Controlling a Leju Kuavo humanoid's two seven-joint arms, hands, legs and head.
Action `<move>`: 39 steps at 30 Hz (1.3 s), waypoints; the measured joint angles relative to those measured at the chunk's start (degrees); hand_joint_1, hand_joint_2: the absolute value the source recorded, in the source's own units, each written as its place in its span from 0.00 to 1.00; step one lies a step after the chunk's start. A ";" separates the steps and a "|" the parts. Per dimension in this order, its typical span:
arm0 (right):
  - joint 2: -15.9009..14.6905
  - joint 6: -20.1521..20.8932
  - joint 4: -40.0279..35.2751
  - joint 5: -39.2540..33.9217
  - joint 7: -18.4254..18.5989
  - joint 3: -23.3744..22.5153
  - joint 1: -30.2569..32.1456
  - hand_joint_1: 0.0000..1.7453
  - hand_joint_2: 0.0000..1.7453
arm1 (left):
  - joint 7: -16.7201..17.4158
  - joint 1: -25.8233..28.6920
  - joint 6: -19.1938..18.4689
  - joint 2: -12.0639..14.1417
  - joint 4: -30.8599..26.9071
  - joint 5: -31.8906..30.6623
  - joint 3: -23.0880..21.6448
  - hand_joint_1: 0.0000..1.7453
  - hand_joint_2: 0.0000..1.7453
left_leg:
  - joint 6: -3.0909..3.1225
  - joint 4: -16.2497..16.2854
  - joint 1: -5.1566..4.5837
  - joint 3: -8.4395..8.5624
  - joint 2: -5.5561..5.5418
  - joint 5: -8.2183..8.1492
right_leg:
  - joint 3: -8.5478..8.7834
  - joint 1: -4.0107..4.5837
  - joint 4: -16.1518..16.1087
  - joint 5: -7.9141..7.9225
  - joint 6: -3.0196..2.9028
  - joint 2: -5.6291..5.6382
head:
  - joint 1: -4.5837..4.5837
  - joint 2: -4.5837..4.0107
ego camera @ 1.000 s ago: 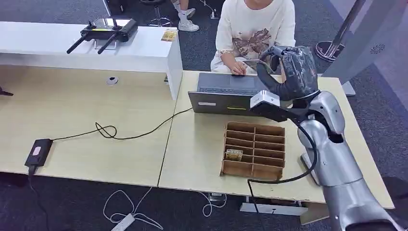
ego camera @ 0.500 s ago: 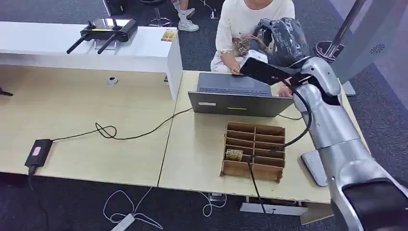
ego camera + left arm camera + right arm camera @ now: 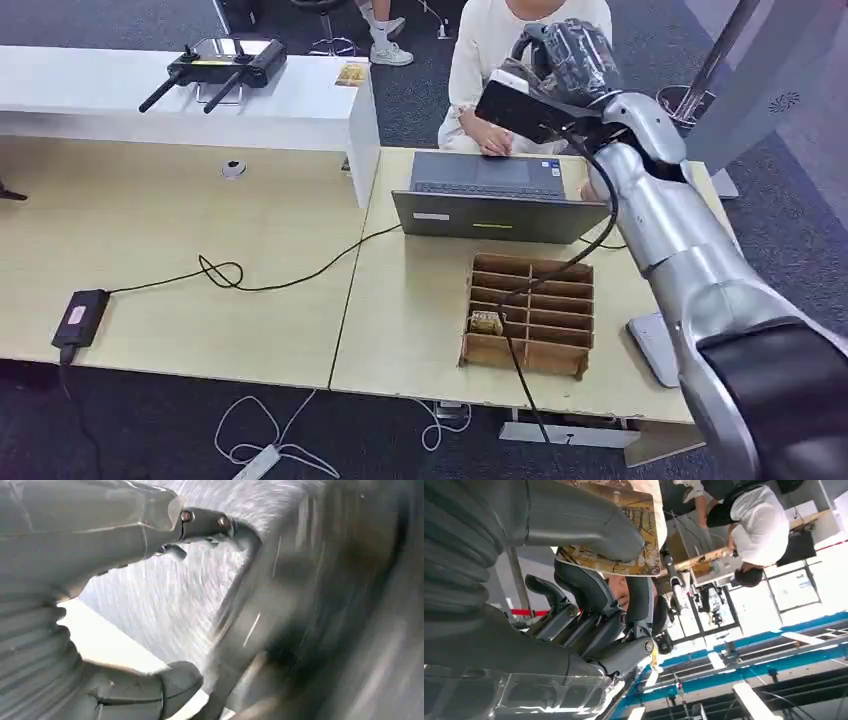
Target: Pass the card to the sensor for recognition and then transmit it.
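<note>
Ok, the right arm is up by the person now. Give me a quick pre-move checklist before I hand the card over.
1. Card held by the right hand: ok; the wrist view shows the thumb pressing it against the fingers.
2. Right hand raised in front of the seated person: ok.
3. Person's hand ready to take it: not ok; it rests at the laptop.
4. Left hand free: ok; it is open and empty.
5. Arm cable clear of the card tray: not ok, it drapes across it.
</note>
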 joint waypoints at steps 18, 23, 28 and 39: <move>-0.78 7.66 8.18 -0.58 4.79 -1.27 -4.34 1.00 1.00 | 18.29 -0.47 26.42 -0.37 0.88 19.19 26.26 0.00 1.00 | -0.39 0.05 0.80 -0.10 0.78 0.12 | -0.26 0.82 -0.19 0.51 -0.50 0.56 | 0.35 0.00; -1.30 7.66 8.49 -0.58 5.01 -1.82 -4.42 1.00 1.00 | 18.20 -0.45 25.74 -0.41 0.88 17.85 26.69 0.00 1.00 | -0.44 0.05 0.86 -0.11 0.78 0.15 | -0.26 0.85 -0.17 0.51 -0.51 0.56 | 0.37 0.00; -1.74 7.68 8.55 -0.40 5.38 -2.30 -4.46 1.00 1.00 | 18.13 -0.47 25.65 -0.39 0.88 17.11 26.69 0.00 1.00 | -0.45 0.05 0.85 -0.10 0.81 0.16 | -0.26 0.85 -0.18 0.53 -0.53 0.60 | 0.37 0.00; -2.66 7.76 8.57 0.91 6.61 -2.47 -4.44 1.00 1.00 | 18.02 -0.46 25.54 -0.41 0.88 15.76 26.67 0.00 1.00 | -0.45 0.05 0.86 -0.10 0.80 0.16 | -0.26 0.86 -0.18 0.53 -0.53 0.59 | 0.37 0.00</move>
